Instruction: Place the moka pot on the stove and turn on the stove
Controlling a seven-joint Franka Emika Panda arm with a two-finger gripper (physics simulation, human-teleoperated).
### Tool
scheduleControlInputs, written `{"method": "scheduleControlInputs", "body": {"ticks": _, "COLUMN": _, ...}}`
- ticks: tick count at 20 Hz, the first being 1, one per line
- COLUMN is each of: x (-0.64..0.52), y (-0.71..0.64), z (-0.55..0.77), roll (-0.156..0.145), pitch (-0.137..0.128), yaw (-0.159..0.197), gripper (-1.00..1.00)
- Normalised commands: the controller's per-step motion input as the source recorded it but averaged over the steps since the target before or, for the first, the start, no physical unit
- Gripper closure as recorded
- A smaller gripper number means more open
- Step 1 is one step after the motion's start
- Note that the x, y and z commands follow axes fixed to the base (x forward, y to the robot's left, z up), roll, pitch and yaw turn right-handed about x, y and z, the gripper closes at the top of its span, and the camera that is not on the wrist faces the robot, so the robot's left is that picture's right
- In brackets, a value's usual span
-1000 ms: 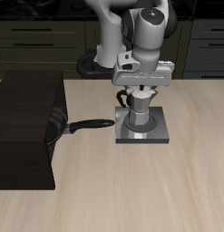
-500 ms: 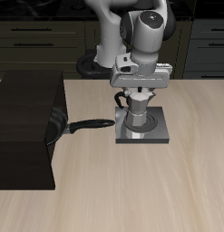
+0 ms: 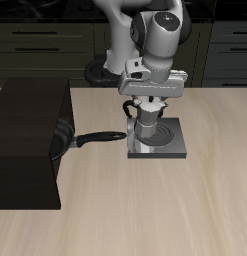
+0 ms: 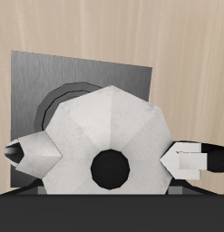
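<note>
The pot (image 3: 148, 124) sits on the stove (image 3: 174, 146), a bit off the middle of the round coil (image 4: 70, 91), and the gripper (image 3: 150, 100) hangs right over it, but I cannot tell if its fingers are pinching the pot or spread apart. If the arm lifts or swings while something catches, the pot could tip or slide off the coil. The stove's knob is partly hidden, and so is the coil under the pot.
</note>
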Motion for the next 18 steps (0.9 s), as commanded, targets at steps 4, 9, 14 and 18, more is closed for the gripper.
{"method": "scheduleControlInputs", "body": {"ticks": 4, "x": -0.03, "y": -0.01, "z": -0.01, "roll": -0.013, "pitch": 0.002, "yaw": -0.003, "gripper": -1.00}}
{"method": "scheduleControlInputs", "body": {"ticks": 9, "x": -0.03, "y": 0.06, "z": -0.03, "roll": 0.011, "pitch": 0.006, "yaw": 0.006, "gripper": -1.00}}
{"method": "scheduleControlInputs", "body": {"ticks": 14, "x": -0.03, "y": 0.15, "z": -0.05, "roll": 0.027, "pitch": 0.009, "yaw": 0.013, "gripper": -1.00}}
{"method": "scheduleControlInputs", "body": {"ticks": 18, "x": -0.05, "y": 0.14, "z": 0.04, "roll": 0.018, "pitch": -0.013, "yaw": 0.028, "gripper": -1.00}}
